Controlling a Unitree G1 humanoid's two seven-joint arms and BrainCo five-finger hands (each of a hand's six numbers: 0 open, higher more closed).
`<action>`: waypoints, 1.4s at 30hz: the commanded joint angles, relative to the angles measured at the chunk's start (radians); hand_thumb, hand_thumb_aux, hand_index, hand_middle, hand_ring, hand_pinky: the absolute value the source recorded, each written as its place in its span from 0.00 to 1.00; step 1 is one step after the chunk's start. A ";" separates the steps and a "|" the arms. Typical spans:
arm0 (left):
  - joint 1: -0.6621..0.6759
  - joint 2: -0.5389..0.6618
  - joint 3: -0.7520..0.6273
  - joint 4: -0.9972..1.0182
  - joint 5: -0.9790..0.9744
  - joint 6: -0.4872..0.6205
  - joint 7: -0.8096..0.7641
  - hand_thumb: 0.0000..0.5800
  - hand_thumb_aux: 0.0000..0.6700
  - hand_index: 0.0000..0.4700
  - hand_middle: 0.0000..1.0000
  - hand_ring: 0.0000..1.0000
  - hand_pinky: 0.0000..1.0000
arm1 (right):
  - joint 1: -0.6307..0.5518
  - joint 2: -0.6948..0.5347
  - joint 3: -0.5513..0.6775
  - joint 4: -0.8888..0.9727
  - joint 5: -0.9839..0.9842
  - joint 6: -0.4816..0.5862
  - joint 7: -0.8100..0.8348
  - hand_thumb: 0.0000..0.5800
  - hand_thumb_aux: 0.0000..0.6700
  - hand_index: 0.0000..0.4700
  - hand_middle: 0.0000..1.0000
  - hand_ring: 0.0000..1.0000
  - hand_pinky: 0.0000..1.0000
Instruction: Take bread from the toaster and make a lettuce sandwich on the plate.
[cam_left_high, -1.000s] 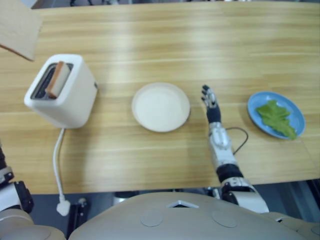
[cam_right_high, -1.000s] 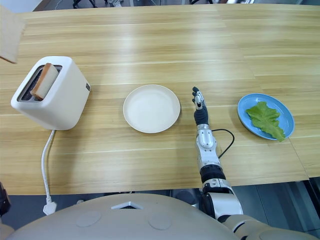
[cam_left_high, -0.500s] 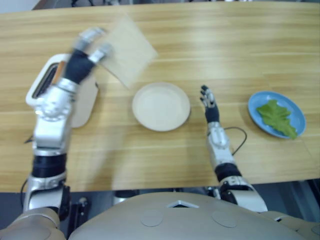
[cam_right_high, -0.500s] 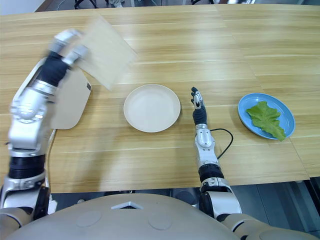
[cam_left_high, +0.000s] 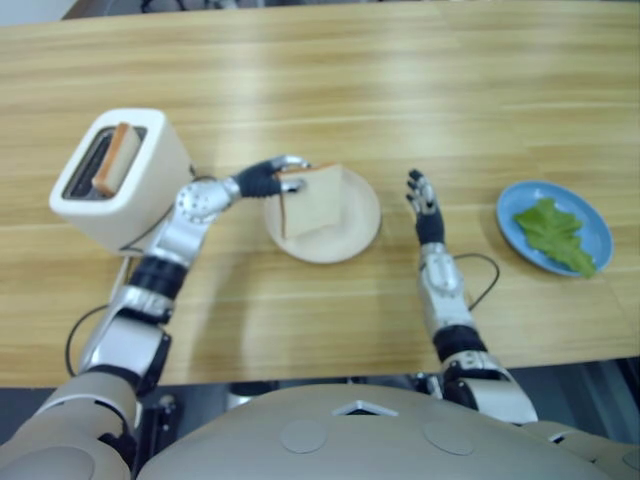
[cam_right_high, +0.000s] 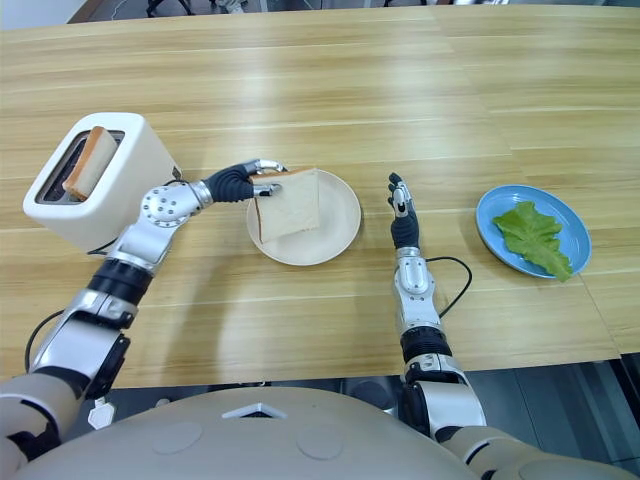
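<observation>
At the left of the frame the white toaster (cam_right_high: 88, 212) stands on the wooden table (cam_right_high: 300, 80) with its slots upward, and one slice of bread (cam_right_high: 86, 162) stands upright in a slot, its top clear of the casing, which should leave it easy to pinch and lift. Just right of the toaster, the left hand (cam_right_high: 238, 183) reaches toward the centre, its fingers pinched on the upper left edge of a second bread slice (cam_right_high: 290, 208). Gripping by the edge keeps the hand off to the side and the broad face free to lie flat. That slice is over the left half of the cream plate (cam_right_high: 340, 228) at the centre of the frame, seemingly tilted a little, with its left corner just past the rim. Whether its lower edge rests on the plate I cannot tell. It looks like the sandwich base, not yet let go. Right of the plate and just beside its rim, the right hand (cam_right_high: 401, 208) is over the table with fingers stretched out straight and holding nothing, probably parked between the plate and the next ingredient. At the right of the frame the lettuce (cam_right_high: 533, 238) lies on a blue plate (cam_right_high: 483, 222), well apart from the bread and nearest the right hand, so that hand seems the likely one to fetch it.
</observation>
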 joint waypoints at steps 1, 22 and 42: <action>-0.087 -0.034 -0.027 0.190 0.053 -0.108 -0.022 1.00 1.00 0.98 1.00 1.00 1.00 | 0.007 -0.002 -0.005 0.005 0.016 0.019 0.008 0.00 0.00 0.00 0.00 0.00 0.00; -0.308 -0.007 -0.257 0.479 0.571 -0.299 0.445 0.00 0.00 0.00 0.00 0.00 0.00 | 0.012 -0.008 -0.004 -0.015 0.015 0.031 0.027 0.00 0.00 0.00 0.00 0.00 0.00; 0.006 0.180 -0.147 -0.247 0.489 -0.120 0.739 0.00 0.00 0.00 0.00 0.00 0.00 | 0.190 -0.117 0.008 -0.765 -0.059 0.107 0.094 0.00 0.00 0.00 0.00 0.00 0.00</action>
